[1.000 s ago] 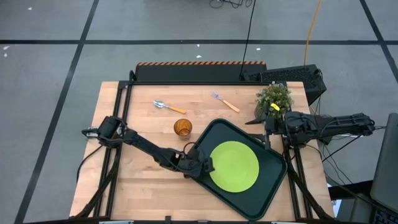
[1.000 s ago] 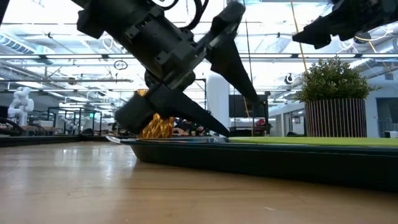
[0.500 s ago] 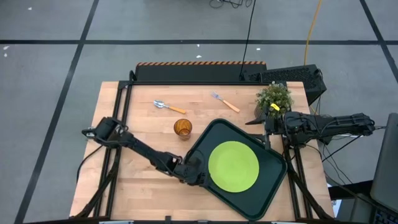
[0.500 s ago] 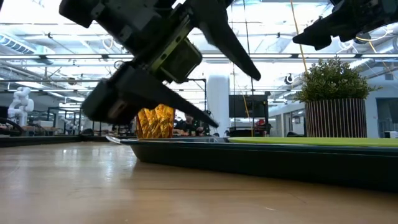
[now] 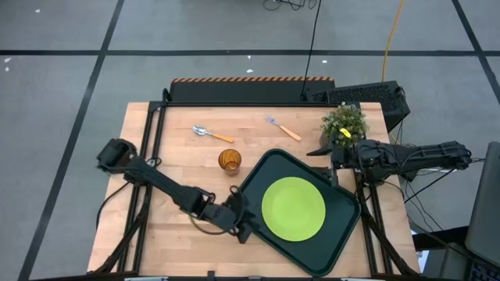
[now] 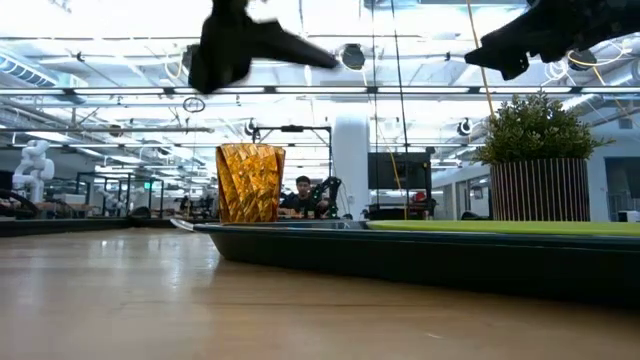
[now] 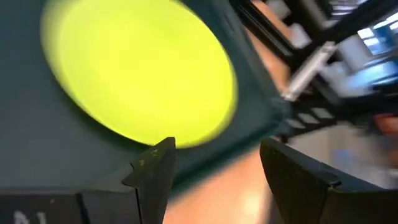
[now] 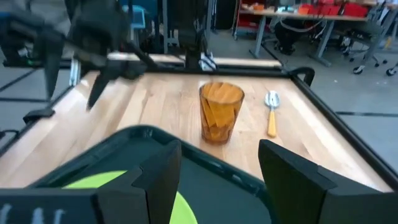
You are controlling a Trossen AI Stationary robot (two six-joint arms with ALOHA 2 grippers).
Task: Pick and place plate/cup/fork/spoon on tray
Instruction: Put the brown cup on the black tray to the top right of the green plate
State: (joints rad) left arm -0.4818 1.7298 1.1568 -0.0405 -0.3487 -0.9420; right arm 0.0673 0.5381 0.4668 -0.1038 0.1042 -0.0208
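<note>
The lime-green plate [image 5: 293, 208] lies flat in the dark tray [image 5: 337, 243] at the table's near right; it also shows in the left wrist view [image 7: 134, 68]. The amber cup [image 5: 229, 161] stands upright on the table just left of the tray's far corner. The spoon [image 5: 212, 134] and the fork [image 5: 282, 129] lie on the table farther back. My left gripper [image 5: 246, 224] is open and empty, raised over the tray's near-left rim. My right gripper [image 5: 326, 162] is open and empty, raised by the tray's far-right corner, facing the cup [image 8: 221, 112].
A potted green plant [image 5: 344, 122] stands at the far right of the table, just behind my right gripper. Bare wood lies left of the tray and along the table's near-left part [image 5: 172, 242]. A person shows in the room far behind the table [image 6: 303, 192].
My left gripper, open throughout, has drawn back from the plate toward the table's near-left and has risen well above the tray. The plate stays flat in the tray.
</note>
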